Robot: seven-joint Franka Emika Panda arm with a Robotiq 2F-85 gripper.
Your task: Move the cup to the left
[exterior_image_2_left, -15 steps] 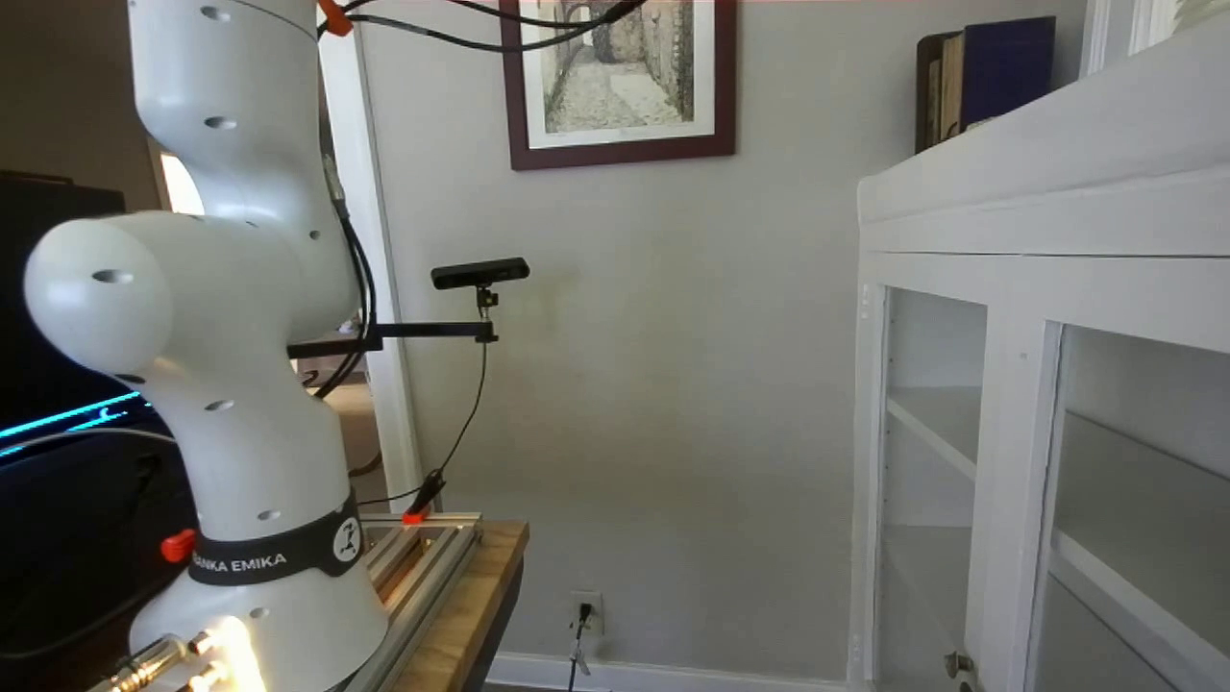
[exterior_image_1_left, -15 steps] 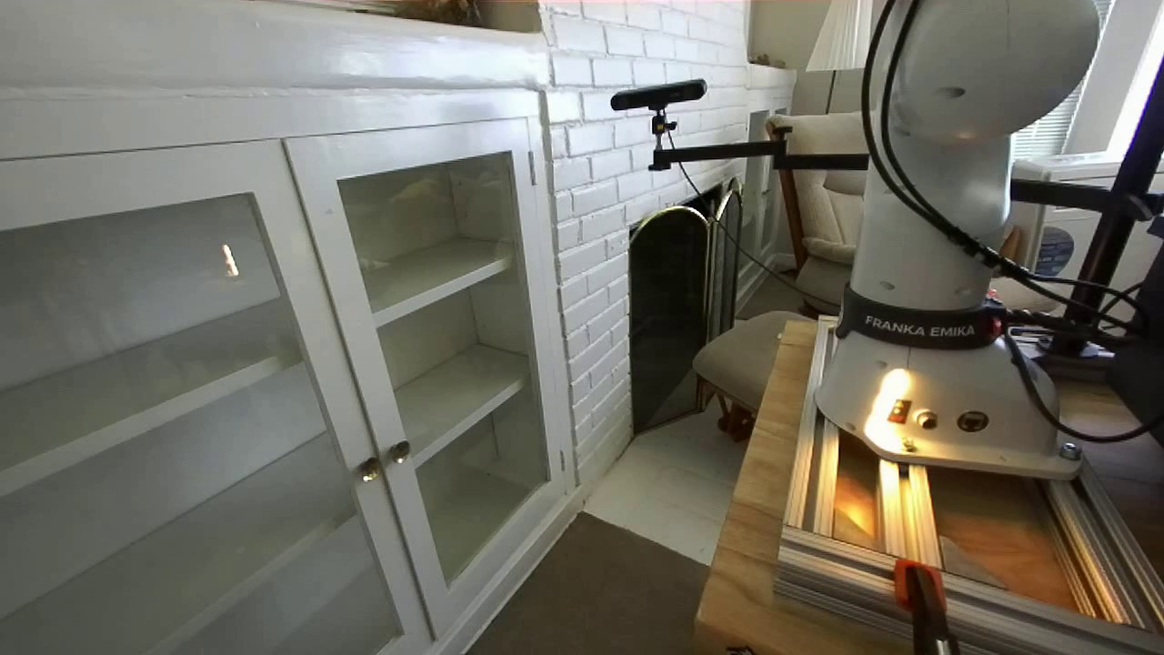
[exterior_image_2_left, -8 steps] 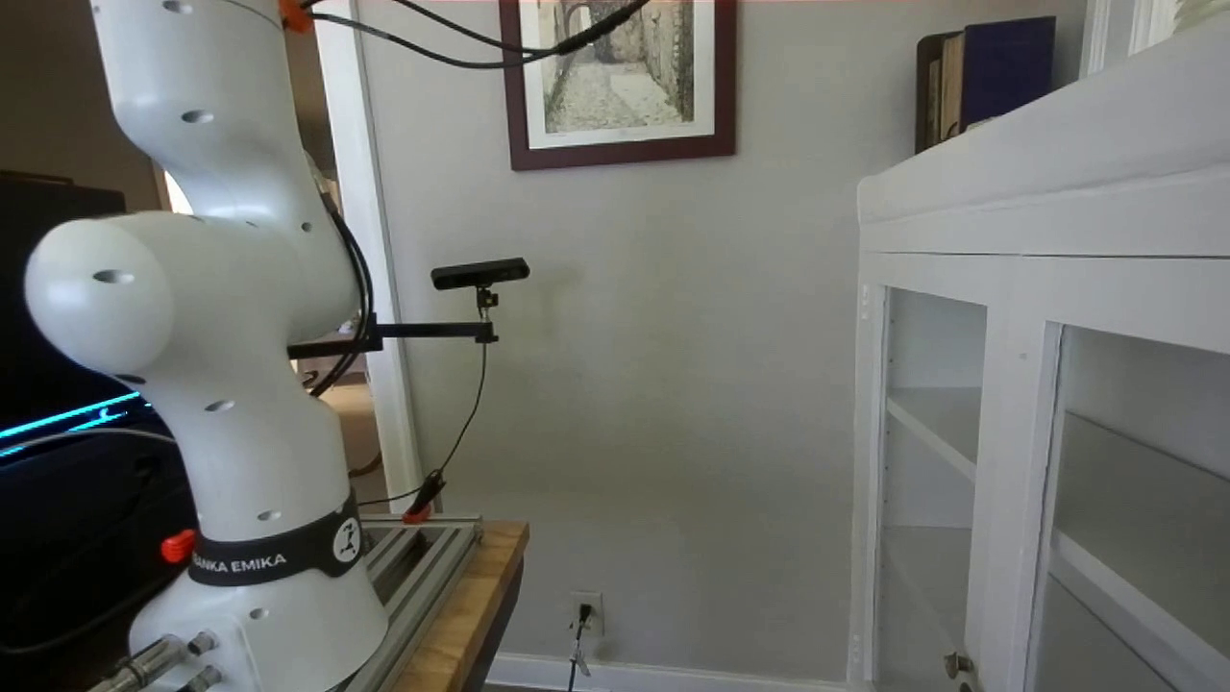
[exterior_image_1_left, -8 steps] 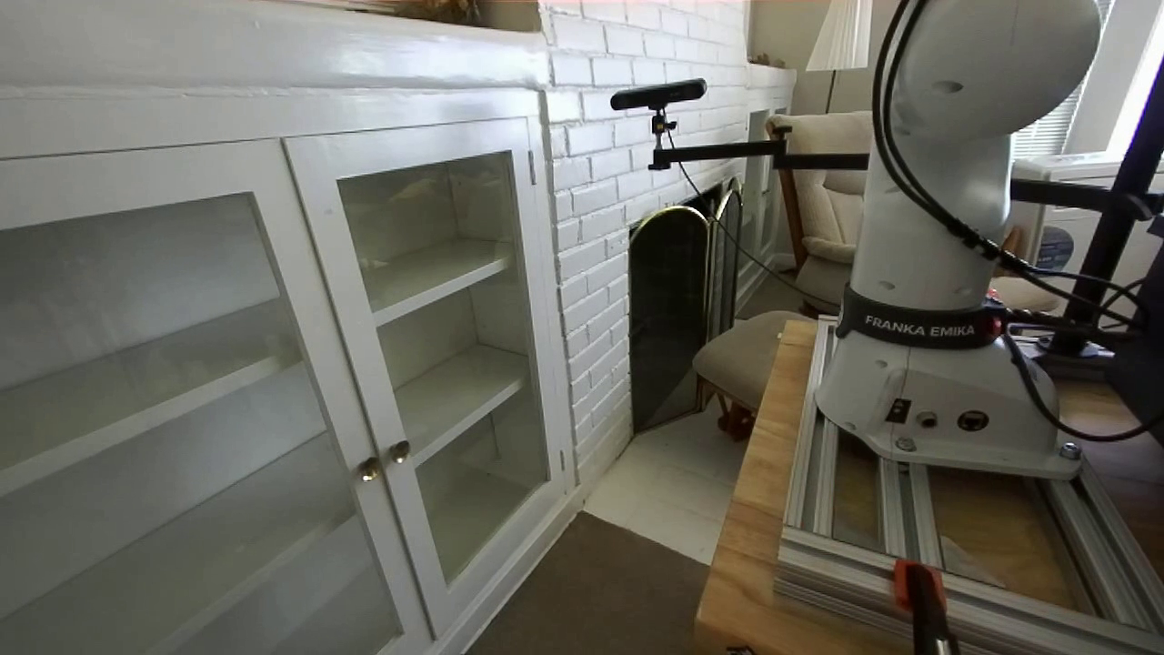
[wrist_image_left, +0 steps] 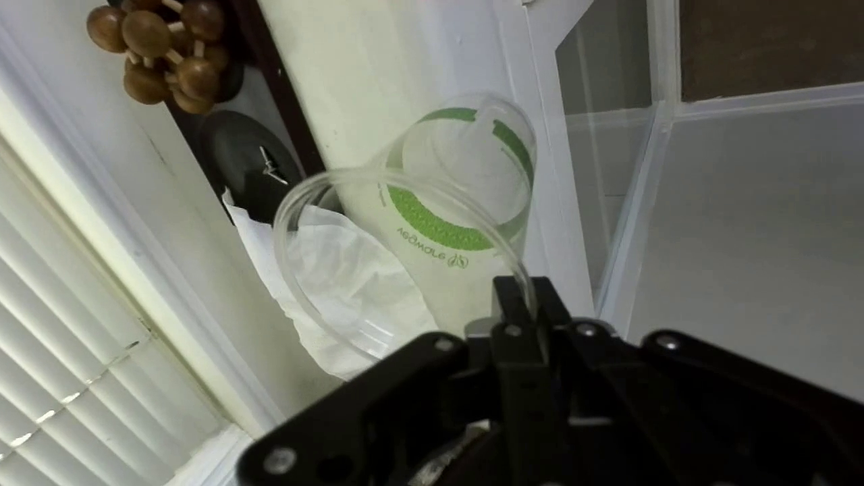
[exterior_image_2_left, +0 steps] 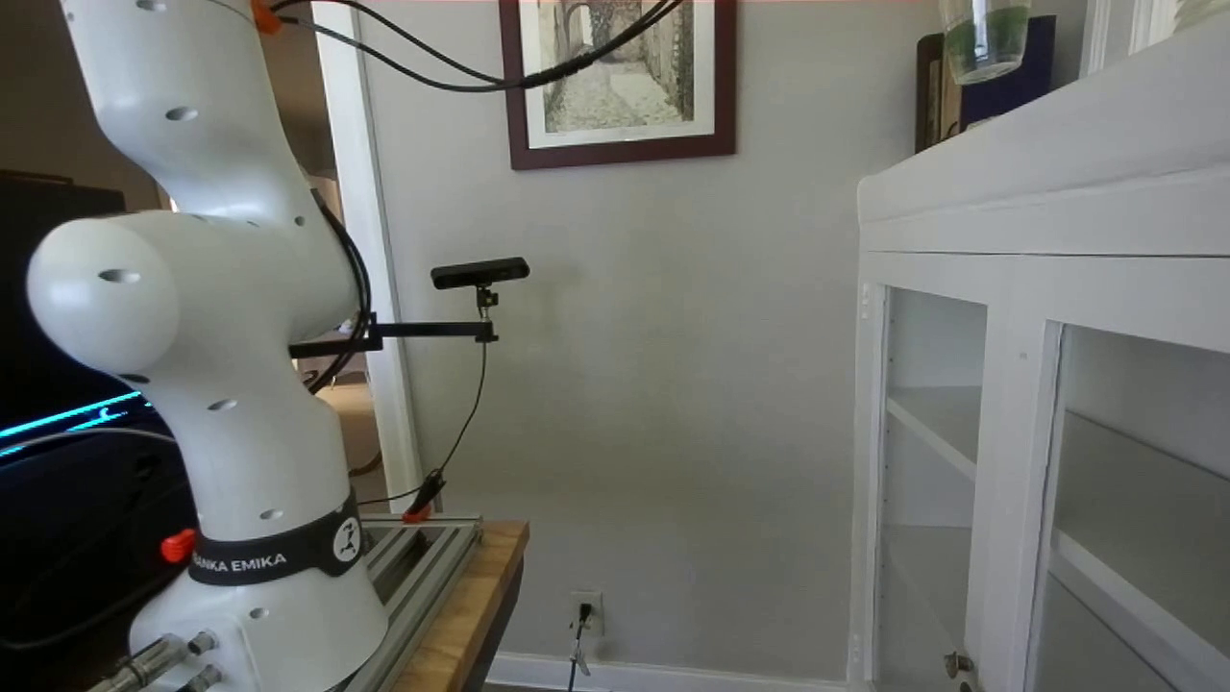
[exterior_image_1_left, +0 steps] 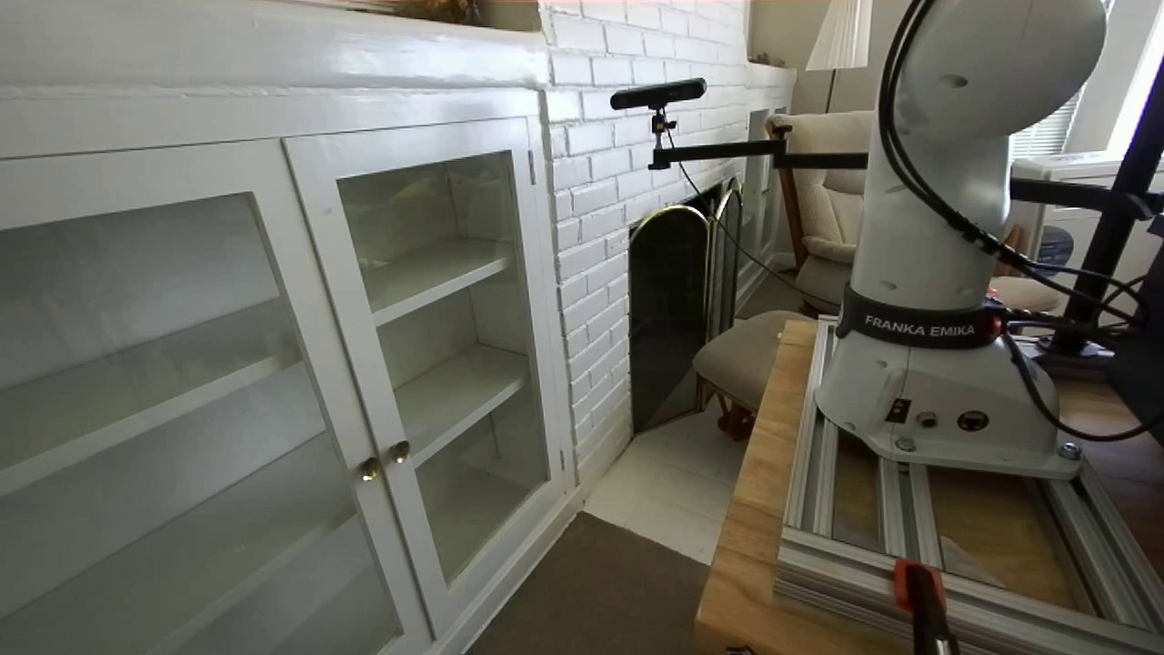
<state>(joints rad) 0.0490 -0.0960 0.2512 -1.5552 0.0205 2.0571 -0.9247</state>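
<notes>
The cup (wrist_image_left: 445, 223) is clear plastic with a green band and printed lettering. In the wrist view its wide open rim faces the camera and its base points away, over the white ledge. My gripper (wrist_image_left: 525, 290) is shut on the cup's rim, with the cup wall pinched between its two black fingertips. The lower part of the cup (exterior_image_2_left: 987, 43) also shows at the top right of an exterior view, apart from the ledge top below it there. The gripper is outside both exterior views.
A crumpled white cloth or paper (wrist_image_left: 358, 283) lies on the ledge (wrist_image_left: 378, 47). A dark framed clock-like object (wrist_image_left: 250, 158) and a cluster of wooden balls (wrist_image_left: 165, 50) stand beside it. Window blinds (wrist_image_left: 61, 378) are at left. Books (exterior_image_2_left: 1033, 72) stand on the cabinet top (exterior_image_2_left: 1047, 173).
The cup has come into an exterior view at the top right. The upper arm has tilted and its cables hang lower. The bright light on the robot base is gone.
</notes>
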